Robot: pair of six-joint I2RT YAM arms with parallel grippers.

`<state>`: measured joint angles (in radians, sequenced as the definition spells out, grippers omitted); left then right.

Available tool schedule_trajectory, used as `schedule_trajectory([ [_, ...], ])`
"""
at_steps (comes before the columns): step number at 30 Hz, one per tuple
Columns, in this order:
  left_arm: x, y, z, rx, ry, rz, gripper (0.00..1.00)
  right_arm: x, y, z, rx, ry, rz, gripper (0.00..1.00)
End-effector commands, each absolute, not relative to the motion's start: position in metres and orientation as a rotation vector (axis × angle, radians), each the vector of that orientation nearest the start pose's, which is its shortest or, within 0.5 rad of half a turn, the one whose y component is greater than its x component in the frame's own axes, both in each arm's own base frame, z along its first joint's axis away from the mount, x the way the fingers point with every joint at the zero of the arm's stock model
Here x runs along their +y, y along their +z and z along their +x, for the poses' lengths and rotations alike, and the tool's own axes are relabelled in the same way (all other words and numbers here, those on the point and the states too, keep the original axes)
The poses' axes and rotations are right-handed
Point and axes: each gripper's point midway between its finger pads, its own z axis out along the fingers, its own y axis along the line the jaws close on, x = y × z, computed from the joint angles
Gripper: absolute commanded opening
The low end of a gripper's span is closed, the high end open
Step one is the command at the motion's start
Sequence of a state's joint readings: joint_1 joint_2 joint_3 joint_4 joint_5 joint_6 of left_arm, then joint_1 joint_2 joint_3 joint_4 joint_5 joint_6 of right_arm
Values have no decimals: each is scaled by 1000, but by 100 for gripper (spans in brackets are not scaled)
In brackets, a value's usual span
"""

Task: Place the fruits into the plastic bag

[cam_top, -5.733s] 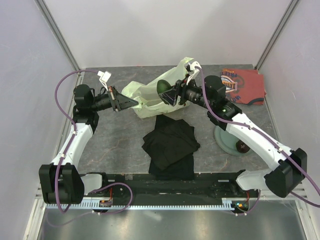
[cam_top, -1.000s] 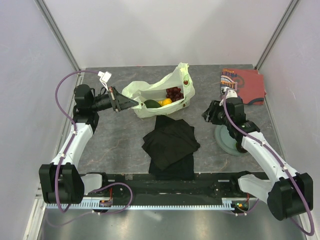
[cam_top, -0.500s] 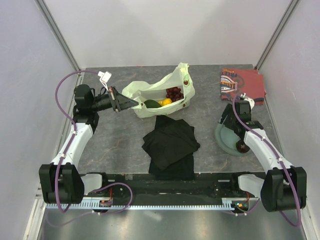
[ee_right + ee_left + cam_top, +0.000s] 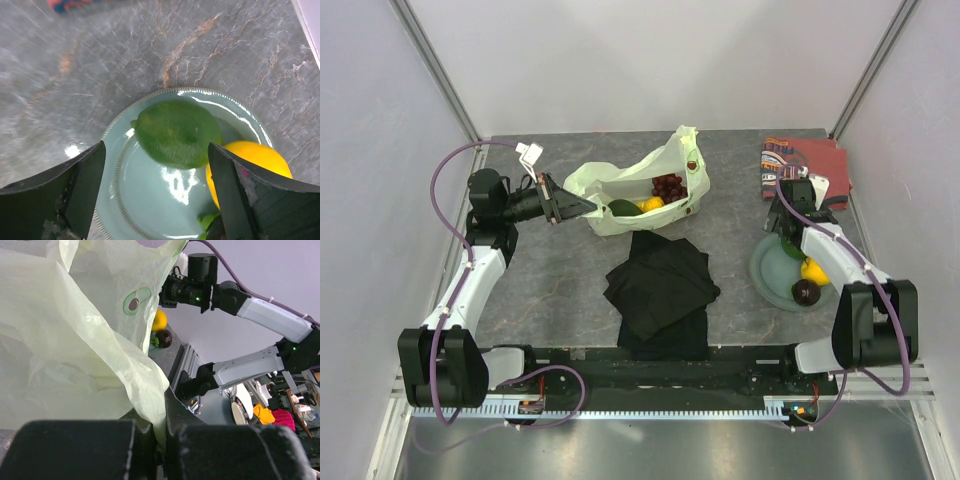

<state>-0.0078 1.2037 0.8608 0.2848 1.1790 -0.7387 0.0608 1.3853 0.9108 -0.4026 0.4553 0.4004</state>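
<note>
Right gripper (image 4: 157, 160) hangs spread wide over a matte, oval green fruit (image 4: 177, 132), gripping nothing. It shares the glossy round plate (image 4: 142, 197) by the table's right edge with a smooth yellow fruit (image 4: 247, 165) and a dark maroon ball (image 4: 807, 292). Left gripper (image 4: 162, 442) pinches the thin, crinkly plastic bag (image 4: 60, 355) open near the far edge, with the knobbly grape bunch (image 4: 668, 186) and two more fruits inside. Roughly halfway, I'd say.

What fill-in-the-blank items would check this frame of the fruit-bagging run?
1. The left gripper is shut on the edge of the ___.
2. The right gripper hangs ___ over the plate.
3. The fruit directly beneath it is ___.
Missing words: plastic bag; open; green.
</note>
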Motion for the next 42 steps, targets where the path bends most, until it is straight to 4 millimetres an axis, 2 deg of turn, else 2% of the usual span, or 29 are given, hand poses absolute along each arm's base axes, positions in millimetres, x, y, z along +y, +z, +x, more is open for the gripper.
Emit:
schedule_trajectory([
  [1, -174, 310, 291, 1732, -1441, 416, 2, -48, 102, 355, 2345, -354, 490, 92],
  [7, -175, 309, 291, 1733, -1442, 418, 2, -51, 96, 356, 2371, -324, 476, 96],
  [8, -175, 309, 291, 1734, -1443, 417, 2, -61, 94, 354, 2371, -340, 505, 96],
  [17, -175, 308, 292, 1737, -1445, 414, 2, -75, 81, 348, 2404, -377, 539, 96],
  [30, -175, 309, 291, 1736, -1444, 415, 1, -74, 58, 352, 2454, -350, 537, 94],
  [34, -175, 308, 291, 1737, -1445, 414, 2, -73, 55, 352, 2453, -339, 542, 88],
  [40, -175, 309, 291, 1736, -1444, 415, 2, -72, 63, 352, 2430, -326, 542, 63],
  [42, -174, 309, 292, 1736, -1443, 413, 2, -73, 66, 352, 2420, -330, 542, 60],
])
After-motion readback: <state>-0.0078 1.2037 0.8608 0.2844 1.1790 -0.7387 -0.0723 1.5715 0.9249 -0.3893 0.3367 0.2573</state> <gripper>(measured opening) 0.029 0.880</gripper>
